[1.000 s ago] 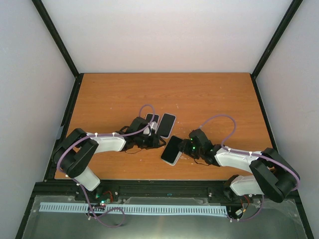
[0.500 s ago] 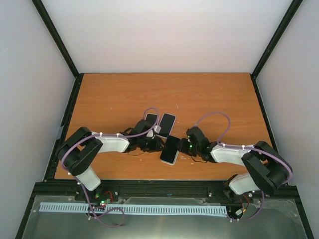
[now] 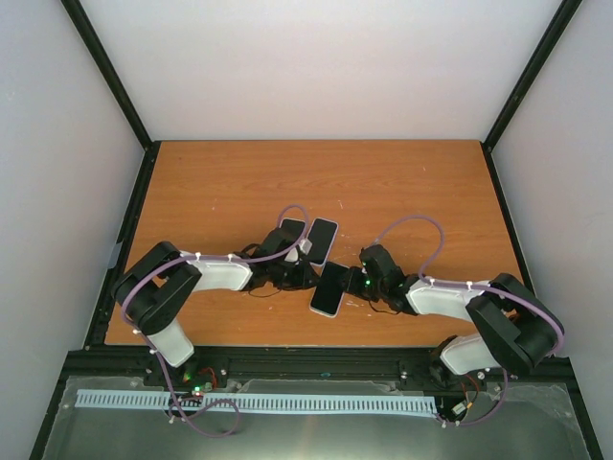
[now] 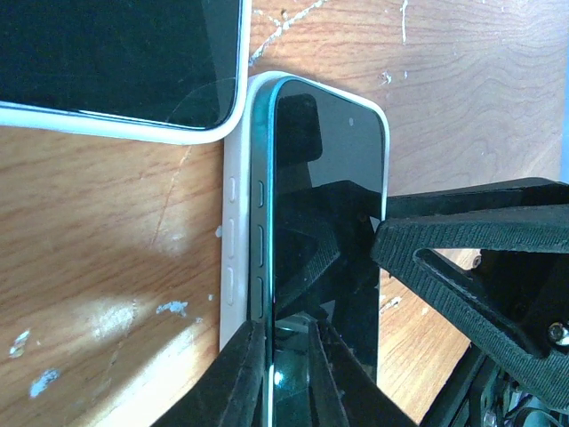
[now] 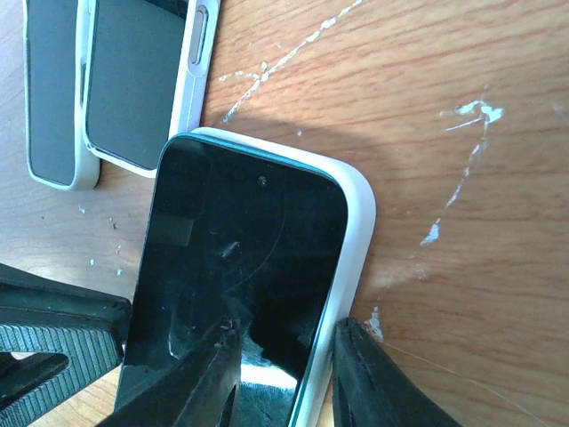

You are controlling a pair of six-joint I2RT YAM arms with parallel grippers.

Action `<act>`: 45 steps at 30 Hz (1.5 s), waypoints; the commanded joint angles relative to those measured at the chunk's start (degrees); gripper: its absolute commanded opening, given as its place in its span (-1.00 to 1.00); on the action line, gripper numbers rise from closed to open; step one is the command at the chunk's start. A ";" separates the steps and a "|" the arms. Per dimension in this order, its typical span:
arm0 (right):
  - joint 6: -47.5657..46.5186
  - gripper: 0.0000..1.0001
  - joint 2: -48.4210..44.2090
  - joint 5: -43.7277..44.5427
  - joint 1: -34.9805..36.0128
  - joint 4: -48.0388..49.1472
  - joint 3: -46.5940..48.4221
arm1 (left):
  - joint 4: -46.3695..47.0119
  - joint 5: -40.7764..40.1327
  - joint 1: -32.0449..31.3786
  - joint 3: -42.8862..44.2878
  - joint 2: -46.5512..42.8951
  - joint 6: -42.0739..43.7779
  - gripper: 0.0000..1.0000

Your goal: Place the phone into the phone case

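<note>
A black-screened phone with a teal edge lies in a white phone case near the table's front middle. In the left wrist view the phone has its left edge raised above the case wall. My left gripper is shut on that raised edge, one finger outside it and one on the screen. My right gripper is shut over the other long side: one finger on the screen, one outside the case. The two grippers face each other across the phone.
Two other cased phones lie side by side just behind the left gripper, close to the phone's far end; they also show in the right wrist view. The wooden table has black frame rails around it.
My left gripper has moved right and closed on the phone's edge. My right gripper has shifted slightly left, and the phone has turned a little.
</note>
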 commanded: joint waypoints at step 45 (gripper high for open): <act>17.18 -0.30 -3.40 -0.79 6.04 22.37 -11.11 | 3.95 5.09 -1.75 -3.60 1.24 -1.71 -0.89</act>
